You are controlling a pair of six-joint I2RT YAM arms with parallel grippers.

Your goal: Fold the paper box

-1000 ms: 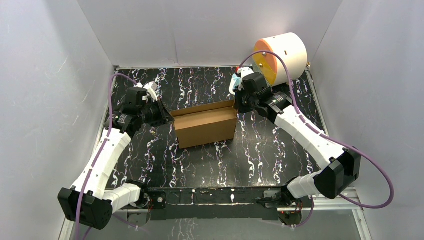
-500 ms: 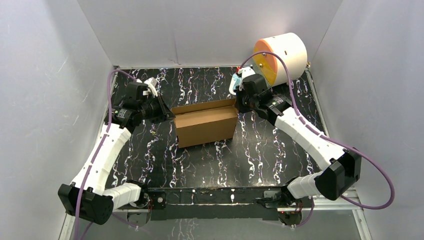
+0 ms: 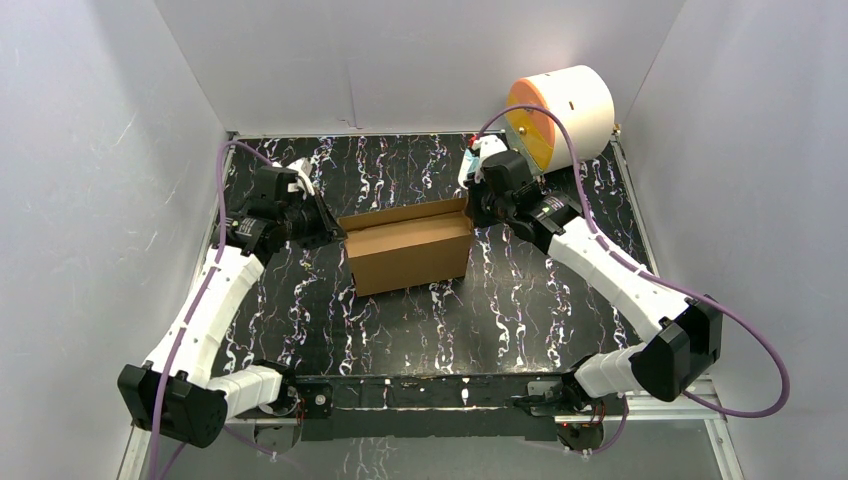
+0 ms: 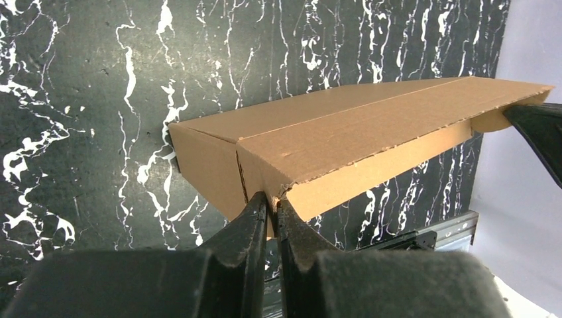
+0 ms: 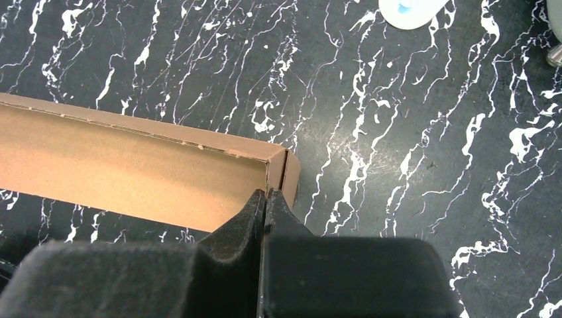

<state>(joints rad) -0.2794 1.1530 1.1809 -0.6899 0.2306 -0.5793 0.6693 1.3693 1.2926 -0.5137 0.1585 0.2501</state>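
Note:
The paper box (image 3: pixel 410 250) is a brown cardboard mailer standing mid-table with its lid partly raised along the back. My left gripper (image 3: pixel 336 231) is at its left end. In the left wrist view, my left gripper (image 4: pixel 273 200) is shut on the near corner of the box (image 4: pixel 344 136), with a thin cardboard edge between the fingers. My right gripper (image 3: pixel 472 211) is at the box's right end. In the right wrist view, my right gripper (image 5: pixel 266 193) is shut on the end wall of the box (image 5: pixel 132 179), whose open inside shows.
A white-and-orange cylinder (image 3: pixel 560 115) lies at the back right corner. A small white and blue item (image 5: pixel 407 10) lies on the table beyond the right gripper. White walls enclose three sides. A metal rail (image 3: pixel 430 390) runs along the front edge.
Both grippers and the box have shifted slightly to the left. Both grips are unchanged.

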